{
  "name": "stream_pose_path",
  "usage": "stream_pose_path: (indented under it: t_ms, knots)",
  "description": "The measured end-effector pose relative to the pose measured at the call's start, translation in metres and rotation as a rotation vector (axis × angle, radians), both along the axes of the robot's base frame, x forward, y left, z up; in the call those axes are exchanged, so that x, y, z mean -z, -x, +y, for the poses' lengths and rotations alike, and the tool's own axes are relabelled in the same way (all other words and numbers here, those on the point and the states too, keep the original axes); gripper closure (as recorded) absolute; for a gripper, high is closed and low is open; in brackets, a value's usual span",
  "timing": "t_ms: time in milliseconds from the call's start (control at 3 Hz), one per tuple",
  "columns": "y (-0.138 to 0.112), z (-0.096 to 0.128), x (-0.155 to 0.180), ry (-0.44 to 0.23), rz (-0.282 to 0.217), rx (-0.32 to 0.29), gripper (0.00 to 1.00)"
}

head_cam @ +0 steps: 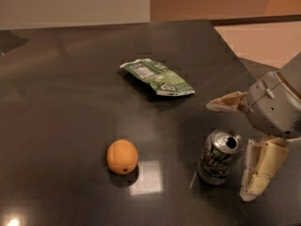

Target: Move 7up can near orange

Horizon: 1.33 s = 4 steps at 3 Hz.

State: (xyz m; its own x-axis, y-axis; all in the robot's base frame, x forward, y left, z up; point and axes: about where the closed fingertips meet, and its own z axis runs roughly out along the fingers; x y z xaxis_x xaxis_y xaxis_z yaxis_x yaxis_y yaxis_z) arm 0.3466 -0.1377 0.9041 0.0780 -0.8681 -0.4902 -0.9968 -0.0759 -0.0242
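Observation:
The 7up can (pixel 218 157) stands upright on the dark table (pixel 70 88) at the lower right, its silver top with the pull-tab hole facing up. The orange (pixel 122 156) sits to its left, about a can's height away from it. My gripper (pixel 231 147) is at the right edge, open, with one cream finger (pixel 226 101) behind the can and the other finger (pixel 257 171) just right of it. The can stands partly between the fingers, and nothing is held.
A flat crinkled green-and-white snack bag (pixel 157 76) lies behind the can and orange, mid-table. The table's right edge (pixel 235 55) runs diagonally near the gripper, with pale floor beyond.

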Motion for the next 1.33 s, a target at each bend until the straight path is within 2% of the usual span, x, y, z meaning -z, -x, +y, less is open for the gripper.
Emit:
stream_pose_path:
  t_ms: [333,1000,1333]
  knots:
    - [0.005,0.003,0.004,0.002,-0.005,-0.022,0.18]
    - [0.006,0.007,0.002,0.005,-0.007,-0.039,0.64]
    - [-0.005,0.024,-0.01,-0.003,-0.016,-0.047,0.88]
